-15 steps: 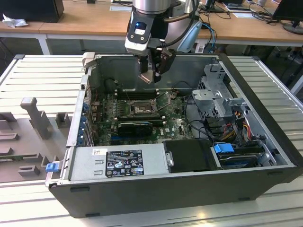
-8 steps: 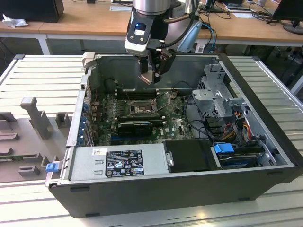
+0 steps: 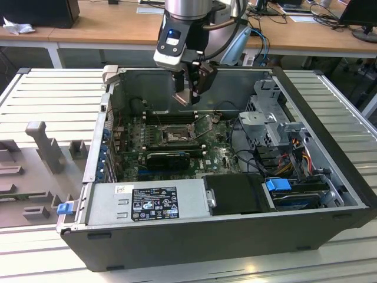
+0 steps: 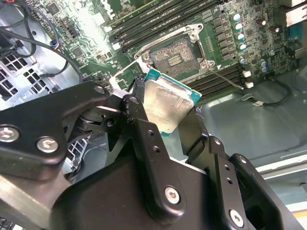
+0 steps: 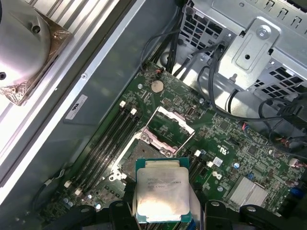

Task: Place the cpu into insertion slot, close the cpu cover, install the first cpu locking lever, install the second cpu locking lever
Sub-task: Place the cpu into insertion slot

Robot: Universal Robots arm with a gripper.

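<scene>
I see my hand (image 3: 188, 97) pinching the cpu (image 5: 160, 189) by its edges, hanging in open air well above the exposed insertion slot (image 4: 175, 55).

- The silver-grey cylindrical robot arm (image 3: 188, 10) reaches straight down, wrist lowermost.
- Its black two-fingered metal gripper (image 3: 188, 95) points downward.
- In the second wrist view, its black fingers (image 4: 144, 134) clamp opposite edges of the small flat square silvery-topped cpu (image 4: 165, 103).

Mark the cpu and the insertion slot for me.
cpu (image 5: 161, 189), first wrist view, middle of its metal top.
insertion slot (image 4: 175, 51), second wrist view, middle of its pin field.
</scene>
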